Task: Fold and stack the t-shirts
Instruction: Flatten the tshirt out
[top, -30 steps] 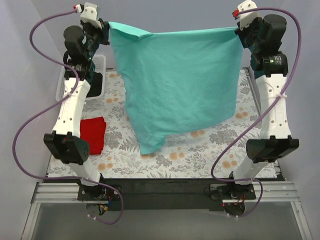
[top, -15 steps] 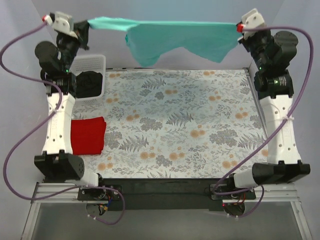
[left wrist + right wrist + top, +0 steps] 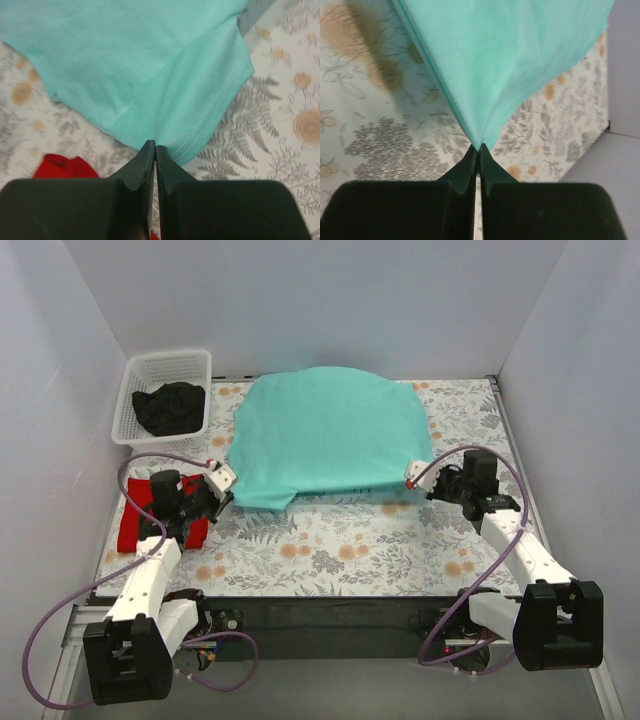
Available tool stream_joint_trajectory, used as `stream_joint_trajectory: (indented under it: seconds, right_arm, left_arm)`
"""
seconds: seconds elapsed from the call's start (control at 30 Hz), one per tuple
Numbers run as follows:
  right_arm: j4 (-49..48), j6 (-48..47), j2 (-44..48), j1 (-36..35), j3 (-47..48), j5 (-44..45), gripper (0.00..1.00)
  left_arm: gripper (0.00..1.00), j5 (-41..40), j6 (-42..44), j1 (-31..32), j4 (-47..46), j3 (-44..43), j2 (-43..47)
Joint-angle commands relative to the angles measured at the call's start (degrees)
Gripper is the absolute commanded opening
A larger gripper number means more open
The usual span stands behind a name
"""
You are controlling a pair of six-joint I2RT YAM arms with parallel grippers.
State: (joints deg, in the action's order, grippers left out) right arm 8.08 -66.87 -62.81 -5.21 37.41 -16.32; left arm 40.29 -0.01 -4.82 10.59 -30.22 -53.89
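Observation:
A teal t-shirt (image 3: 325, 435) is spread out in the air low over the floral table, reaching from the middle to the back. My left gripper (image 3: 226, 485) is shut on its near left corner, seen in the left wrist view (image 3: 154, 146) pinching the hem of the teal t-shirt (image 3: 145, 65). My right gripper (image 3: 418, 478) is shut on the near right corner, and the right wrist view (image 3: 480, 147) shows the teal t-shirt (image 3: 505, 55) rising taut from the tips. A folded red t-shirt (image 3: 140, 512) lies at the left edge, partly under my left arm.
A white basket (image 3: 197, 367) at the back left holds a dark garment (image 3: 170, 407). Grey walls close in the back and both sides. The floral table (image 3: 340, 540) shows bare in front of the shirt.
Both arms swung down from high at the back to low near the front, still holding the teal shirt. The shirt went from hanging stretched in the air to being spread out low over the table.

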Motion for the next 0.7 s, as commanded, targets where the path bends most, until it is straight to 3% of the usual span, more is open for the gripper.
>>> stream_joint_trajectory:
  seconds: [0.0, 0.17, 0.3, 0.47, 0.67]
  right_arm:
    - [-2.63, -6.69, -0.55, -1.46, -5.04, 1.02, 0.01]
    - [-2.10, -6.61, -5.74, -2.35, -9.80, 6.02, 0.01]
    - [1.58, -6.08, -4.88, -2.35, -12.09, 6.47, 0.01]
    - [8.00, -6.34, 1.96, -2.35, -14.82, 6.30, 0.01]
    - [17.40, -7.48, 11.37, -2.35, -17.01, 4.72, 0.01]
  left_arm:
    - [0.00, -0.47, 11.43, -0.28, 4.96, 6.02, 0.81]
    - [0.00, -1.71, 16.00, -0.37, 8.91, 9.47, -0.43]
    - [0.00, -1.01, 19.16, -0.37, 15.59, 9.48, 2.03]
    - [0.00, 0.57, 24.61, -0.37, 30.26, 6.32, 6.24]
    - [0.00, -0.30, 27.87, -0.37, 38.88, 3.50, 11.52]
